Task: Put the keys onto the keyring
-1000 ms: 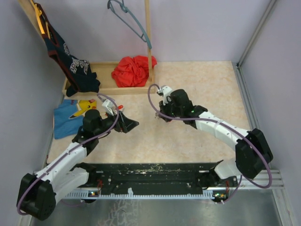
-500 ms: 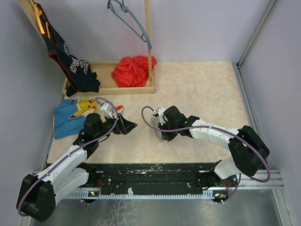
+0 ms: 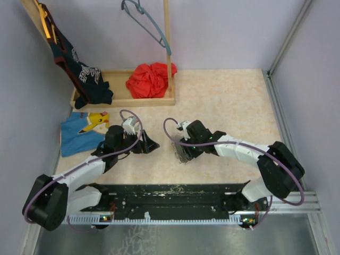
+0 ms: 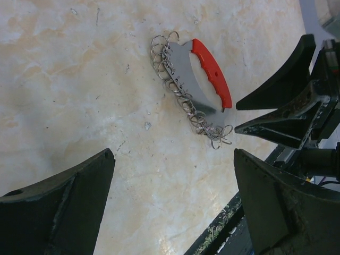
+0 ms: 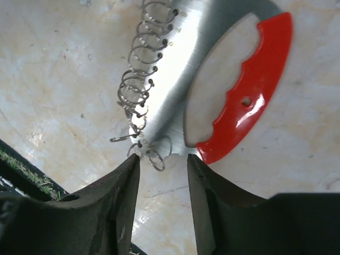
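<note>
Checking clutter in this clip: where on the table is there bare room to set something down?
Widest bare patch: the table right of the wooden tray, from the right arm to the far edge. A narrower strip runs between tray and grippers. Crowded: centre front, where left gripper and right gripper flank the keyring; the blue cloth fills the left.

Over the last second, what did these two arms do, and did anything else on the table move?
The right gripper drew back toward its base to one end of the red-handled metal keyring with wire loops, jaws open astride it. The left gripper lowered toward the table, open. The crumpled red cloth stayed put.
</note>
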You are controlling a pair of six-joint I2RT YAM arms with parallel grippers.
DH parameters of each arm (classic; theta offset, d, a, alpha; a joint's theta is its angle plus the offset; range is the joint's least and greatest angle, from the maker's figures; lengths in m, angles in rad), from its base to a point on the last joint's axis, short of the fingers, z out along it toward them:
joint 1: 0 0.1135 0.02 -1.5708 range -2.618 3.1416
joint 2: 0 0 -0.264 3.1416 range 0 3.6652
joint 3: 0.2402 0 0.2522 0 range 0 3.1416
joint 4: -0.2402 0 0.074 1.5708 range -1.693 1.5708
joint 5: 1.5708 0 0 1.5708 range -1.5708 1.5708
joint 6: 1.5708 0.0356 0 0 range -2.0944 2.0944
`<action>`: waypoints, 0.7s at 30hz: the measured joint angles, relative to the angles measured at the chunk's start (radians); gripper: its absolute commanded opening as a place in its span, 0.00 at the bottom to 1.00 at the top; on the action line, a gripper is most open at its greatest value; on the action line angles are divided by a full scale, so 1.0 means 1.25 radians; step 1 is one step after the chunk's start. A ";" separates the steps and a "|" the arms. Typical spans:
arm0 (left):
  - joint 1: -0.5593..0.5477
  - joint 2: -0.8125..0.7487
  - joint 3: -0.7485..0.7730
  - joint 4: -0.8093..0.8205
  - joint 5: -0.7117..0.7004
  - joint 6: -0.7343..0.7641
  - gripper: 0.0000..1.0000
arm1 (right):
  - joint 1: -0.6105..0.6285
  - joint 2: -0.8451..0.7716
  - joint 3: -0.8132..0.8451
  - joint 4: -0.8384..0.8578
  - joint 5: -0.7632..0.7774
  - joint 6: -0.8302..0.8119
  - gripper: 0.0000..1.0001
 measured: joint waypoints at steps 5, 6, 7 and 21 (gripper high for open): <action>-0.012 0.046 0.018 0.007 -0.003 0.005 0.97 | -0.067 0.005 0.029 0.001 0.029 -0.001 0.44; -0.013 0.055 0.023 0.007 -0.005 0.006 0.96 | -0.080 0.009 0.034 0.002 0.036 0.000 0.44; -0.014 0.069 0.032 0.007 -0.005 0.010 0.96 | -0.095 0.017 0.042 0.005 0.043 0.001 0.44; -0.014 0.250 0.178 0.005 -0.017 0.074 0.96 | -0.109 0.157 0.103 0.009 0.101 0.012 0.51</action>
